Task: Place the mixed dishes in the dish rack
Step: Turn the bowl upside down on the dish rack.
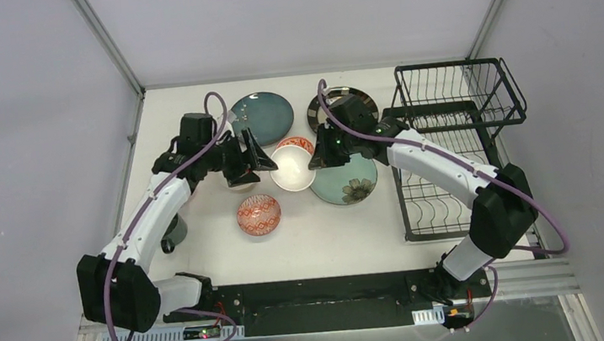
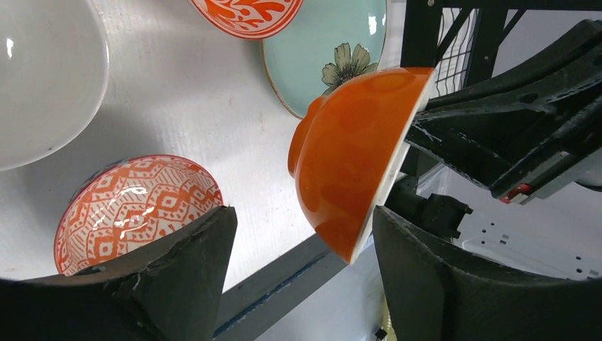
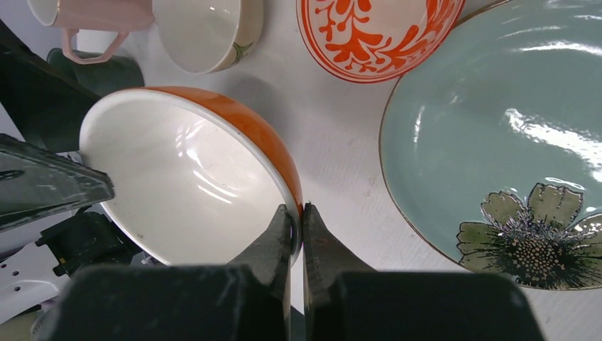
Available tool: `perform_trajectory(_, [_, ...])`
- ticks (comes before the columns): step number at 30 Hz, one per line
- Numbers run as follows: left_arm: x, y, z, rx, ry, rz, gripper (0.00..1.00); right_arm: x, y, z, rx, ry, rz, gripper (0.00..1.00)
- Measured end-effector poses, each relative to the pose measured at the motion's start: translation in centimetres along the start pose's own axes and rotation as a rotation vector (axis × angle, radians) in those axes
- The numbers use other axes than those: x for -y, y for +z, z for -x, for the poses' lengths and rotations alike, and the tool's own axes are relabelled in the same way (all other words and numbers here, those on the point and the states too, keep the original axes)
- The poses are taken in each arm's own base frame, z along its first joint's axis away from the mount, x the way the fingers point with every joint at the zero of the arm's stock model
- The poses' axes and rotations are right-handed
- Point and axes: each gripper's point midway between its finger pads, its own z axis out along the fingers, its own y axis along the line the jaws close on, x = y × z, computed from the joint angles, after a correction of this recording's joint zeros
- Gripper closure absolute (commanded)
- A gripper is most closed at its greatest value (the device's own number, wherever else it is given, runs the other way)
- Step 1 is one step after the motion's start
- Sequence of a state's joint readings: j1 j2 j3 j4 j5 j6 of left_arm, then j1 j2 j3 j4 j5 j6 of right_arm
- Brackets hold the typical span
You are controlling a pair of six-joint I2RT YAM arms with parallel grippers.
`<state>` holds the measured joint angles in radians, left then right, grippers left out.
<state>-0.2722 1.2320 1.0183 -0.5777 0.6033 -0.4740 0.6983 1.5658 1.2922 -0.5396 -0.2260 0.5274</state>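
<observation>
Centre packed: orange bowl point(image 1: 293, 171), mint plate point(image 1: 349, 182) and red-patterned bowl point(image 1: 258, 215) sit close together, with both arms converging above. Teal plate point(image 1: 263, 117) and dark-rimmed plate point(image 1: 366, 103) line the far edge. Right arm crosses the dish rack point(image 1: 446, 206) tray. Bare tabletop point(image 1: 323, 240) along the near edge. Narrow gap between mint plate and rack.

white tbl point(image 1: 331, 235), grey walls point(image 1: 282, 12)

white links, black joints and purple cables point(image 1: 109, 292) clothe left arm point(image 1: 145, 225) and right arm point(image 1: 438, 163).
</observation>
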Motion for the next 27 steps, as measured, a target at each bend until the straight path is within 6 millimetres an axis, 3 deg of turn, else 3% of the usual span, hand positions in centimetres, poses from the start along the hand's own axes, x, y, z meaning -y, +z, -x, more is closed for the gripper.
perform_trajectory(4, [-0.2,0.8,0.1,-0.02,-0.007,0.011,0.35,-0.6,0.0,0.7,0.022,0.001,0.023,1.0])
perform_trajectory(8, [-0.3,1.2,0.5,-0.015,0.002,0.033,0.46,-0.8,0.3,1.0,0.031,0.01,0.031,1.0])
perform_trajectory(11, [-0.3,1.2,1.0,-0.008,0.006,0.052,0.71,-1.0,0.7,1.0,0.027,0.018,0.041,1.0])
perform_trajectory(13, [-0.2,1.3,1.1,-0.012,0.013,0.054,0.93,-1.1,0.9,1.1,0.028,0.018,0.051,1.0])
perform_trajectory(14, [-0.3,1.3,1.1,-0.015,0.027,0.061,1.0,-1.2,1.0,1.2,0.03,0.018,0.052,1.0])
perform_trajectory(15, [-0.6,1.4,0.9,-0.025,0.029,0.072,1.0,-1.5,1.0,1.5,0.04,0.017,0.07,1.0])
perform_trajectory(17, [-1.4,1.8,0.4,-0.051,0.023,0.103,1.0,-2.0,1.0,1.8,0.052,0.01,0.092,0.85])
perform_trajectory(23, [-2.7,2.6,-0.5,-0.102,-0.003,0.137,1.0,-3.0,1.0,1.7,0.052,0.014,0.157,0.26])
perform_trajectory(27, [-2.3,2.5,0.0,-0.085,0.007,0.122,1.0,-3.4,0.7,0.9,0.036,0.042,0.199,0.01])
